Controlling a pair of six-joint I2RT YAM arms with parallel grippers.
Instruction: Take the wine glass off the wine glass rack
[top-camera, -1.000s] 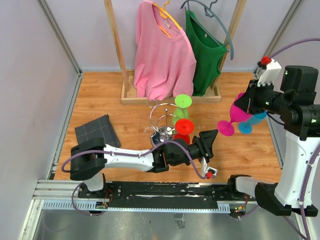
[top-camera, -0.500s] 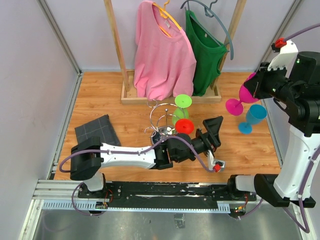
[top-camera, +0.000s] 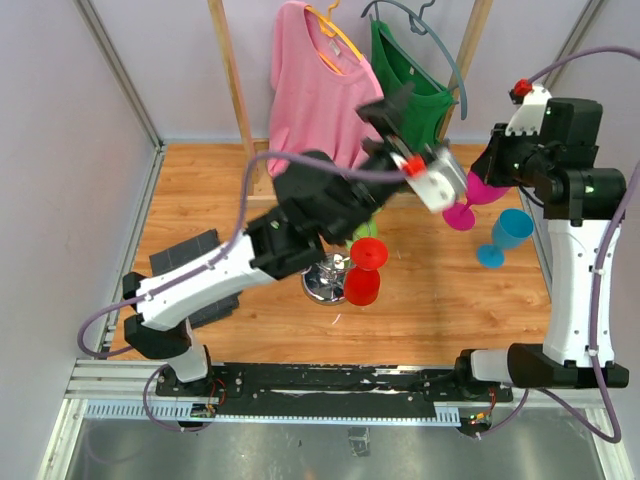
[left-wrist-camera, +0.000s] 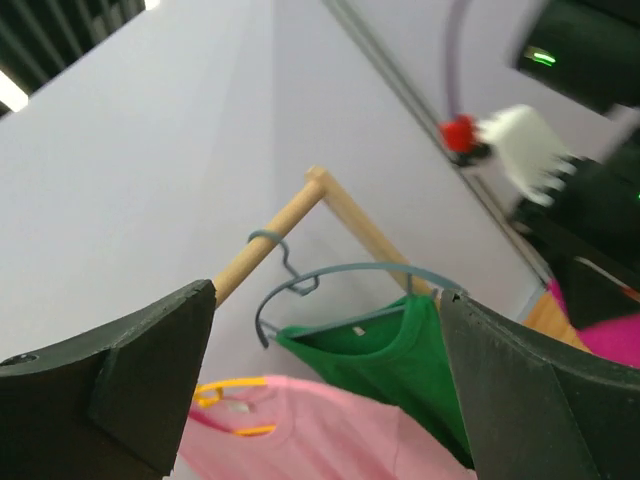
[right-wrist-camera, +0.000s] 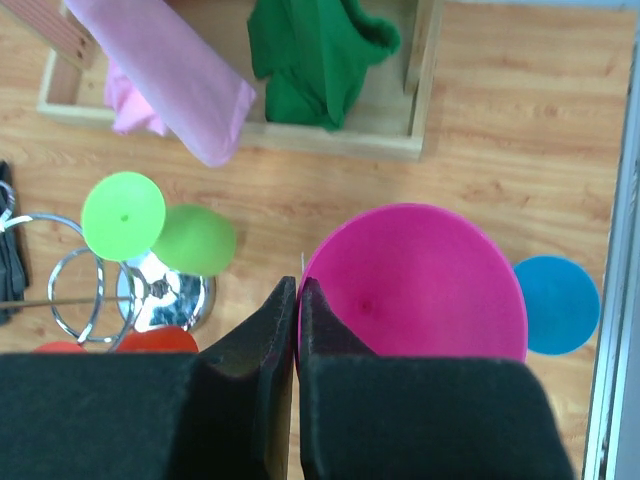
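The chrome wine glass rack (top-camera: 322, 281) stands mid-table, mostly hidden under my raised left arm; its wire loops and mirrored base show in the right wrist view (right-wrist-camera: 150, 292). A red glass (top-camera: 364, 270) and a green glass (right-wrist-camera: 124, 214) hang on it. My right gripper (top-camera: 490, 172) is shut on the rim of a pink wine glass (top-camera: 468, 198), held in the air right of the rack; the right wrist view shows the jaws (right-wrist-camera: 298, 288) pinching the pink bowl (right-wrist-camera: 420, 285). My left gripper (top-camera: 392, 107) is open and empty, raised high and pointing at the hanging shirts (left-wrist-camera: 325, 297).
A blue glass (top-camera: 504, 236) stands on the wooden floor under the pink one. A wooden clothes rack (top-camera: 232, 80) at the back holds a pink shirt (top-camera: 310, 80) and a green shirt (top-camera: 425, 90). A dark mat (top-camera: 190, 258) lies at the left.
My left arm has swung up from beside the rack to high in front of the shirts. My right gripper has shifted the pink glass slightly, staying shut on it.
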